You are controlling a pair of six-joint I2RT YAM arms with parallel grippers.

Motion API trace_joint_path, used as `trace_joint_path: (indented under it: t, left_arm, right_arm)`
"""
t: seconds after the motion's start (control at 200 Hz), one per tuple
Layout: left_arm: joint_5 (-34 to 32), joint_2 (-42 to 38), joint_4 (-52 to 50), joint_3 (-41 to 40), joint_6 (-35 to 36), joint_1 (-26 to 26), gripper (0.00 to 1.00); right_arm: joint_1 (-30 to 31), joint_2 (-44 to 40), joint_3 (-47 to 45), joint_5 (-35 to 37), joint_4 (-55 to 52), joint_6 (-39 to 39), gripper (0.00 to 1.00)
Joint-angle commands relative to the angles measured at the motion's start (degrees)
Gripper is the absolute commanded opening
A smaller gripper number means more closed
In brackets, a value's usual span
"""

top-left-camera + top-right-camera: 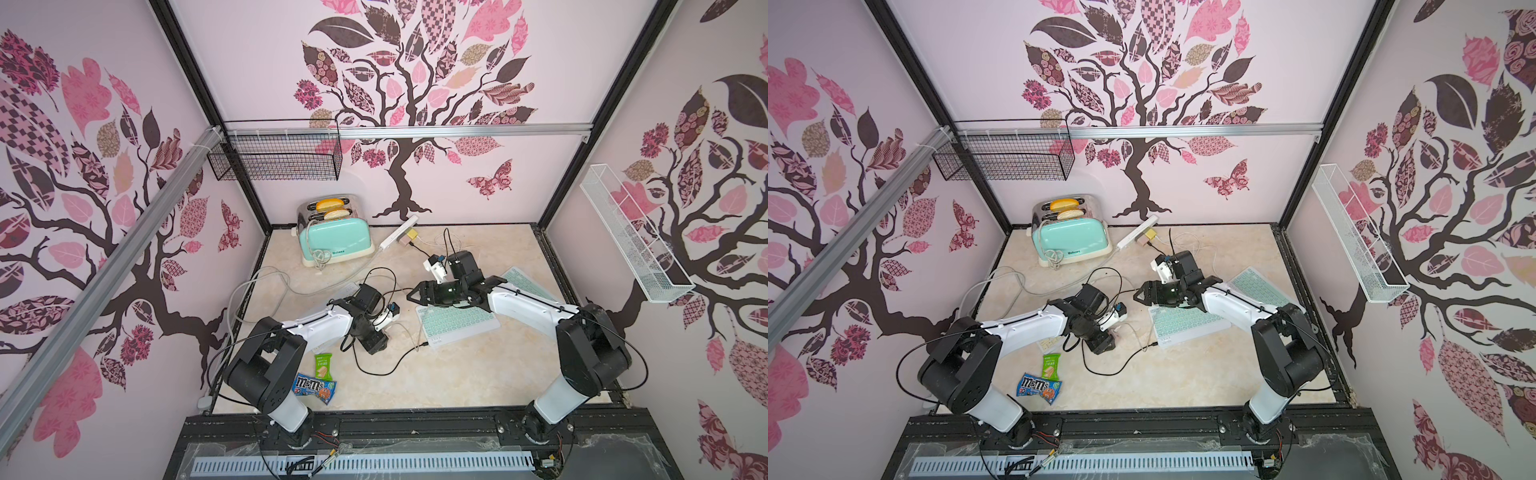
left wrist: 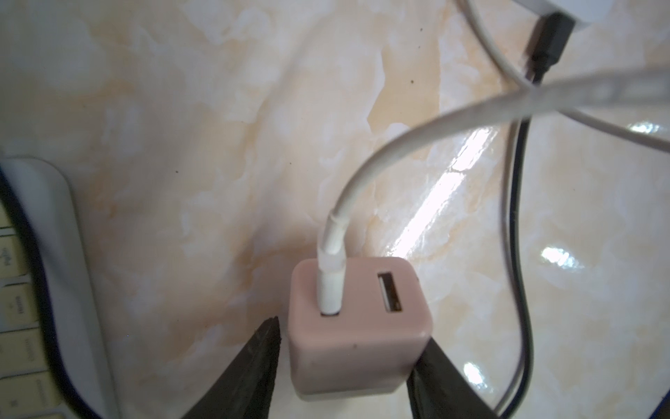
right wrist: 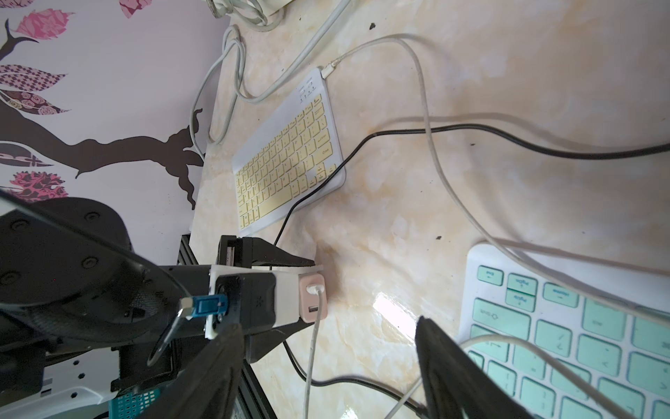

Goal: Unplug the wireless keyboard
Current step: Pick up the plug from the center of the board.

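**1. Holding arrangement.** The left gripper [image 2: 351, 333] pinches the pink charger cube [image 2: 359, 348] by its two side faces, with the port face turned outward. I judge this hold to be a brace. With the cube fixed, a pull on the white plug [image 2: 330, 290] should part plug from port instead of dragging the cube across the table [image 2: 181, 109]. The side grip also leaves the plug and the empty port [image 2: 389, 292] beside it uncovered. One finger [image 2: 446, 391] bears on the cube. At the other a thin pale line shows, so I cannot confirm how firm the clamp is.

**2. Working arm.** The right gripper [image 3: 328, 323] is spread wide and carries nothing. In the right wrist view the cube and plug lie directly ahead of it, framed between its fingers but apart from both.

**3. Keyboard location.** The task does not say which keyboard is meant.
- The yellow keyboard [image 3: 286, 156] lies flat beyond the left gripper, near the wall. A white cable [image 3: 426, 116] enters its corner, and I cannot trace that cable to the cube.
- The mint keyboard [image 3: 565, 326] lies just beside the right gripper. A black cable [image 2: 524, 275] plugs into its corner.
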Motion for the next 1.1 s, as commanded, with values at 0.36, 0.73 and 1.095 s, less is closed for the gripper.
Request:
trace_joint_path:
  t: [0.36, 0.73, 1.095]
  left_arm:
    - [2.35, -2.67, 0.00, 2.16, 0.41, -0.16, 0.15]
    - [10.20, -10.79, -9.94, 7.09, 6.63, -0.14, 0.00]
    - [14.13, -15.74, -16.42, 12.87, 9.47, -0.14, 0.00]
  right_arm:
    - [-3.19, -1.23, -4.62, -4.58, 4.63, 4.39, 0.76]
    - [-4.43, -8.53, -19.48, -18.69, 31.95, 7.05, 0.68]
    - [2.19, -8.66, -14.27, -24.16, 31.30, -0.03, 0.64]
